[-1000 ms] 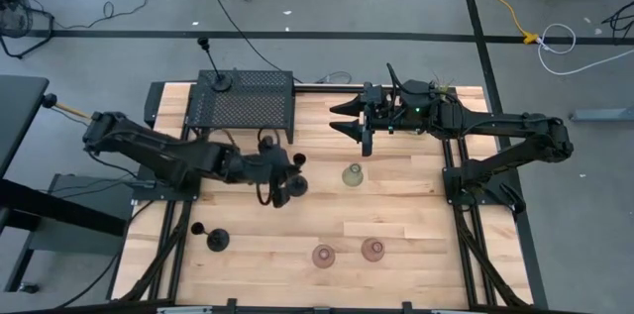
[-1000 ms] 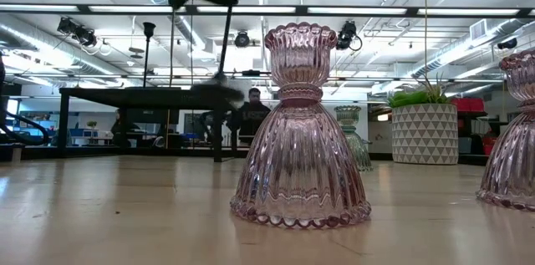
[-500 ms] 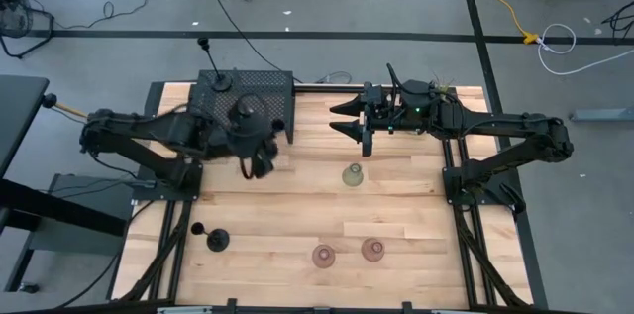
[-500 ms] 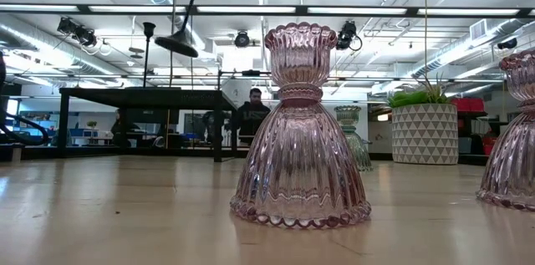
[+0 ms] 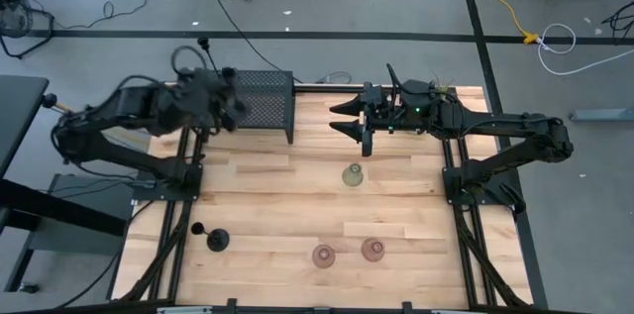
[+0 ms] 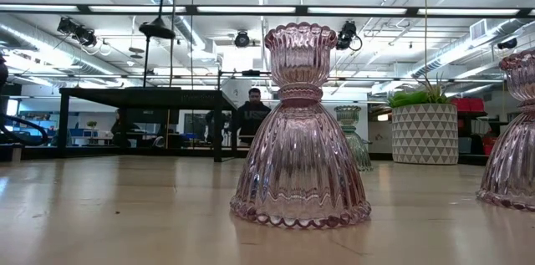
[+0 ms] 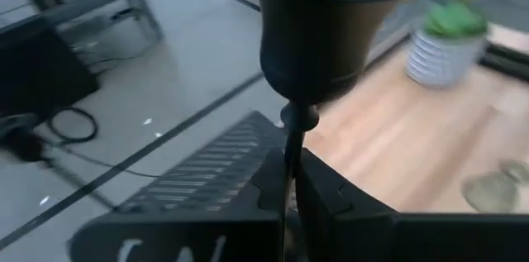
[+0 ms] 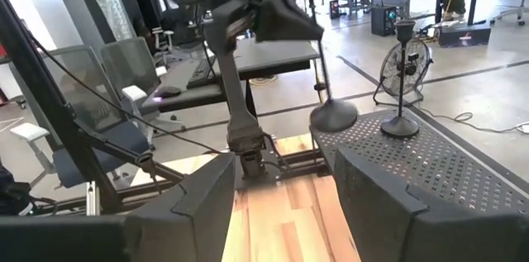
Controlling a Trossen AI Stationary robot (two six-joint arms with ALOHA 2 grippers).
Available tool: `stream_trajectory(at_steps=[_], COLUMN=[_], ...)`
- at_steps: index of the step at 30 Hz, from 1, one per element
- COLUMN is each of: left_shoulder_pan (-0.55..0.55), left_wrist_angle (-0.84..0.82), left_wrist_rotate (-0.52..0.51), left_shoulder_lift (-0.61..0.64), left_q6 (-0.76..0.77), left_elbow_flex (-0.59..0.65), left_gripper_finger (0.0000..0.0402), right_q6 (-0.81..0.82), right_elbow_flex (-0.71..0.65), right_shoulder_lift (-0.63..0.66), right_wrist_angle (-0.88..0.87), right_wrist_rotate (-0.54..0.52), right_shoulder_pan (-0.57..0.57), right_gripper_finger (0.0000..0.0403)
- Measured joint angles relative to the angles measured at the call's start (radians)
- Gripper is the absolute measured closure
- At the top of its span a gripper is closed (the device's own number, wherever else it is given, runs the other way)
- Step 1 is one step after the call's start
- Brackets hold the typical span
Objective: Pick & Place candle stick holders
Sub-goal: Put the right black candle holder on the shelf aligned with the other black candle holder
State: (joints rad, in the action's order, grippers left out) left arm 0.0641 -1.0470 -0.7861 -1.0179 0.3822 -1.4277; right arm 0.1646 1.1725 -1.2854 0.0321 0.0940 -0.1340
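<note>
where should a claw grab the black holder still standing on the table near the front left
Probably by its thin upright stem, from above. In the high view the black holder stands on its round base, apart from the two pinkish glass holders. The base looks too flat and wide to pinch; the stem suits a narrow grip, as the left claw shows on the one it carries.

high: overhead, straight down; low: tabletop level; wrists: forward

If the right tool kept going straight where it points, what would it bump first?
Probably the black mesh box, on the side facing the open right tool; only bare wooden table lies between. Height is unclear.
</note>
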Motion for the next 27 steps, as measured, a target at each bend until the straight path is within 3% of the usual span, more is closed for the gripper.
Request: stream_trajectory(at_steps=[11,22,27], left_shoulder_pan=[0.179,0.370,0.458], left_wrist_angle=[0.004,0.134,0.173], left_wrist_rotate=[-0.041,0.082,0.188], left_shoulder_lift=[0.004,-0.074,-0.116], left_q6=[-0.005,-0.099,-0.133], left_elbow_flex=[0.000,0.001,0.001], left_gripper_finger=[0.0390,0.0390,0.0391], right_q6=[0.000,-0.010,-0.018], right_elbow_flex=[0.000,0.000,0.000], right_shoulder_lift=[0.000,0.000,0.000], right_wrist_angle=[0.031,0.036,0.036], right_wrist_rotate=[0.000,0.000,0.000], right_shoulder_pan=[0.000,0.000,0.000], right_gripper_finger=[0.0195,0.0195,0.0195])
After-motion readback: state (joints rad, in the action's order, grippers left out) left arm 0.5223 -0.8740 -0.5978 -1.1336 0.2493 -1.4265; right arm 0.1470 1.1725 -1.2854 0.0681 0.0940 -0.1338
